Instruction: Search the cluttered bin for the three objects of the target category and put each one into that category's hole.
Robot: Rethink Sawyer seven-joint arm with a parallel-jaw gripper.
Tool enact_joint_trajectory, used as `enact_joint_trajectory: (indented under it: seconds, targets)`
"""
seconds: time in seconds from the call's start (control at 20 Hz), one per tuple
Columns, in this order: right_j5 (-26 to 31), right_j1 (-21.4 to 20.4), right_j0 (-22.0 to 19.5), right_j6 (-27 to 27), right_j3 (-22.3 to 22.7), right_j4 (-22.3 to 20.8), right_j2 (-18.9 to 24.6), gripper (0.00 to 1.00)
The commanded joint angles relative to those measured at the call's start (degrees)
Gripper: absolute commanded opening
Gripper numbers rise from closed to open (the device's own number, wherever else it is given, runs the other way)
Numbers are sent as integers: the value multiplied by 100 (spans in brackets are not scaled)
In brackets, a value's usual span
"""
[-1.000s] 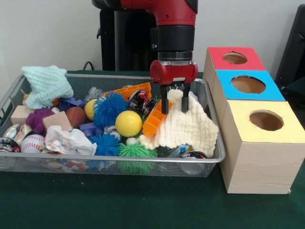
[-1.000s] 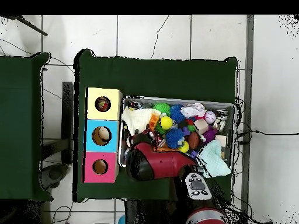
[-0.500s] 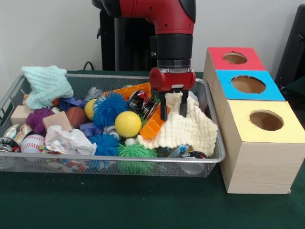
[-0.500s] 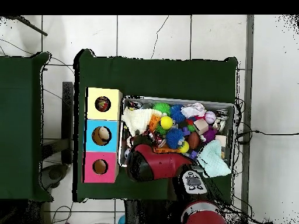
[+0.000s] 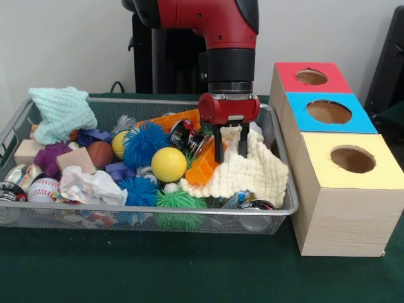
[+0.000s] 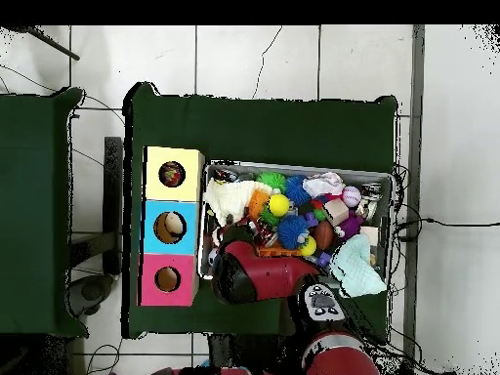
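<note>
Lowered a little, gripper [image 5: 228,146] open on the cream cloth [image 5: 243,170], likely about to grip it.

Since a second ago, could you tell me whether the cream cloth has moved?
Yes. The cream cloth, pressed by the open gripper, has sunk slightly and bunched away from the bin's right wall, toward the yellow ball.
</note>
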Motion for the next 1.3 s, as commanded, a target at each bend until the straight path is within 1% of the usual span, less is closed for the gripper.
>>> enact_joint_trajectory:
  seconds: [0.05,0.15,0.5,0.65,0.85,0.95,1.1,1.3]
  targets:
    - [-28,346,-107,1204,-328,216,150,0]
    - [30,315,-164,1185,-311,163,205,0]
    - [584,-179,-417,1031,-86,-19,443,0]
    - [912,-547,-570,935,95,-86,596,0]
    - [1677,-1283,-1183,570,568,-339,1114,0]
    - [1951,-1503,-1458,372,707,-432,1328,0]
    - [2191,-1675,-1717,182,785,-541,1556,0]
    - [2228,-1636,-1841,162,756,-717,1676,0]
